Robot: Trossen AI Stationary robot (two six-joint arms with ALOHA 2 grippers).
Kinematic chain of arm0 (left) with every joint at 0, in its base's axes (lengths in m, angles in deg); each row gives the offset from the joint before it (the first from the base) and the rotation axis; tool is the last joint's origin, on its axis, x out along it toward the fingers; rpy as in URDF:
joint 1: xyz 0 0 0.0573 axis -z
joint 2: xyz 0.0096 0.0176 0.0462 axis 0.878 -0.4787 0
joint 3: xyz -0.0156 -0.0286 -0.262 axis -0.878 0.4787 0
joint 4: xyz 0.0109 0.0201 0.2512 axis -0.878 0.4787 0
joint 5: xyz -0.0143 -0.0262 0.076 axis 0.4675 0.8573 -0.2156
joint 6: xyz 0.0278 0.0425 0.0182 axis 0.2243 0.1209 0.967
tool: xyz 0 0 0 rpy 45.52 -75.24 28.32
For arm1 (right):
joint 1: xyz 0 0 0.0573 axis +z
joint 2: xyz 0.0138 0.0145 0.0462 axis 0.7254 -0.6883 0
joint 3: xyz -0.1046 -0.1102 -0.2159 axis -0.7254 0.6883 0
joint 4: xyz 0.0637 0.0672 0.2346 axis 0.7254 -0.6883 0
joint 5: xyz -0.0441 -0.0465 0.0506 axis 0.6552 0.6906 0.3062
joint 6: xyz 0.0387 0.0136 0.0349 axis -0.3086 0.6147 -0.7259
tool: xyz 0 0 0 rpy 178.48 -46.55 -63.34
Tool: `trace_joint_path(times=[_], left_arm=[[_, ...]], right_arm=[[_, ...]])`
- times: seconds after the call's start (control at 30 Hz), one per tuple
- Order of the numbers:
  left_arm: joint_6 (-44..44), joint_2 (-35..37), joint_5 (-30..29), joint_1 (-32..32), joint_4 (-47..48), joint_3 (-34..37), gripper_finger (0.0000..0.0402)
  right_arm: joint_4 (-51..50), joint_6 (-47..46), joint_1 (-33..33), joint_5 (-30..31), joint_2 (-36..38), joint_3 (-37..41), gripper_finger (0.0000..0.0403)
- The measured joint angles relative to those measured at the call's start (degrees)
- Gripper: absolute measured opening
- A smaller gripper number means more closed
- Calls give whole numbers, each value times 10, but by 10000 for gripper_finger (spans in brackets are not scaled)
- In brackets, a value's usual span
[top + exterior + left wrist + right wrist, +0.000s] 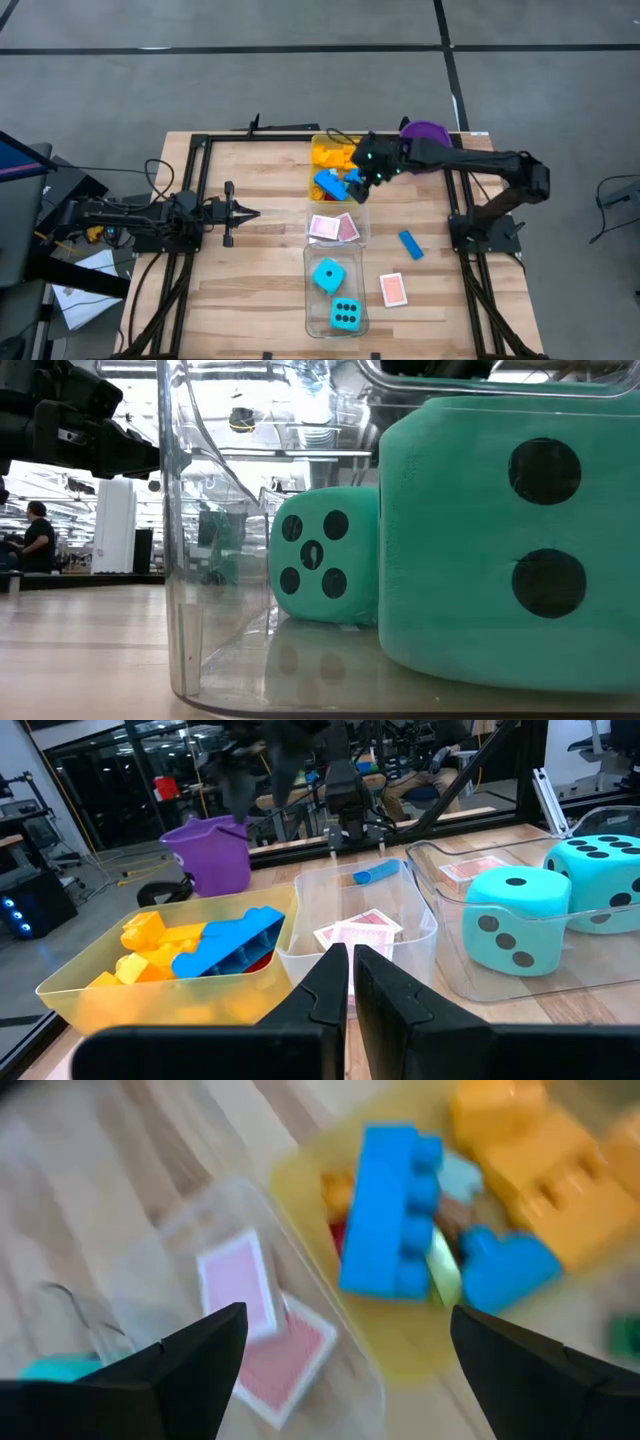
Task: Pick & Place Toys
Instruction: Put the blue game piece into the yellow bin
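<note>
Over the yellow tray [322, 150], right gripper [358, 182] hovers w/ fingers spread, empty — likely sorting by type: bricks [330, 183] there, cards [334, 227] in mid tray, dice [328, 274] in the near one. Blue brick [411, 244] and one card [393, 290] remain loose on counter [260, 270]. Left gripper [243, 213] parked, closed — idle.

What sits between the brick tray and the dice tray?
In the high view, the small clear tray with two pink-backed cards sits between the yellow brick tray and the dice tray.

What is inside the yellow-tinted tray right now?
The yellow-tinted tray holds a long blue brick, yellow and orange bricks and a smaller blue piece. Pieces beneath them are mostly covered. The open right hand hovers above.
</note>
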Motion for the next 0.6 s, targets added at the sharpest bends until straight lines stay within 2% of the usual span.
trace_joint_path(times=[0.4,0.6], left_arm=[[0,0,0,0,0,0,17],[0,0,0,0,0,0,17]], right_arm=[[-205,-267,208,171,52,0,340],[-288,-421,314,202,46,0,340]])
